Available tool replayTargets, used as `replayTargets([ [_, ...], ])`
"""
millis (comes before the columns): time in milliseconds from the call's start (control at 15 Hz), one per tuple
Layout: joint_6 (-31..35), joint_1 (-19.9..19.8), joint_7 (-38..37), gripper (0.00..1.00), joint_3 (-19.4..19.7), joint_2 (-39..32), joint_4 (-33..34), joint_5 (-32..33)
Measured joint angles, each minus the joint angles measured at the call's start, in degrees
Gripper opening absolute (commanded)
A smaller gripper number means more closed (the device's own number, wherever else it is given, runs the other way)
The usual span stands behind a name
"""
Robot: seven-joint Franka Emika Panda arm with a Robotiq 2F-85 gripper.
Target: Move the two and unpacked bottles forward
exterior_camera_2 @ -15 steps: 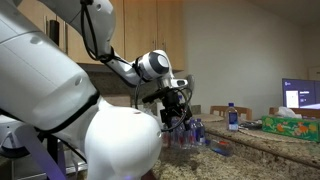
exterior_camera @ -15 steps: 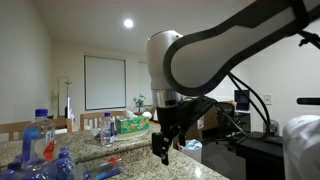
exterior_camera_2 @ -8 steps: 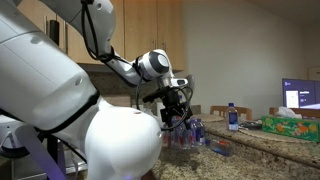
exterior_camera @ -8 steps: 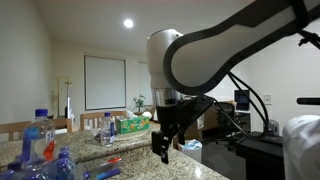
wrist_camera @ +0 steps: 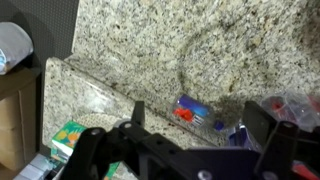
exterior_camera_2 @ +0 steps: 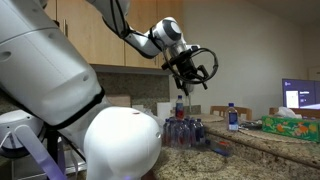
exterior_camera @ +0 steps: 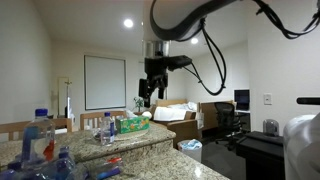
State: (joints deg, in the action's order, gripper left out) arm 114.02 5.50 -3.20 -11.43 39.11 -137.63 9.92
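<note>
One long white arm (exterior_camera_2: 40,60) reaches up over the granite counter (wrist_camera: 150,40) and holds the gripper (exterior_camera_2: 192,74) high above everything. That height probably lets it travel without clipping the bottle tops. Well below the gripper sits the wrapped pack of bottles (exterior_camera_2: 187,132), which the task leaves alone. Beside that pack, and nearest under the gripper in an exterior view, a loose bottle (exterior_camera_2: 180,104) stands upright. A second loose bottle (exterior_camera_2: 232,116) stands lower and further off to the side, near a green tissue box (exterior_camera_2: 290,122). Neither is touched yet. In the wrist view the fingers (wrist_camera: 262,125) are spread wide with nothing between them, which suits a descent onto a bottle. Directly beneath lies a small red-and-blue item (wrist_camera: 198,111); I cannot tell what it is.
</note>
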Motion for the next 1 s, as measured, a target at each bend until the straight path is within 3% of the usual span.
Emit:
replayTargets([
  [267,-5.7,1.0,9.5,1.00,3.6,-9.8,15.1,-0.3],
  [467,-8.8,3.9,13.1,1.00,3.2,-18.6,26.1,-3.4],
  [667,-13.7,6.9,13.3,1.00,-0.1,-27.2,36.8,-4.0],
  [867,-16.5,7.6,7.7,1.00,-4.3,-34.9,47.2,3.0],
  [1000,-19.0,7.7,3.9,1.00,-4.8,-39.4,52.5,6.7],
])
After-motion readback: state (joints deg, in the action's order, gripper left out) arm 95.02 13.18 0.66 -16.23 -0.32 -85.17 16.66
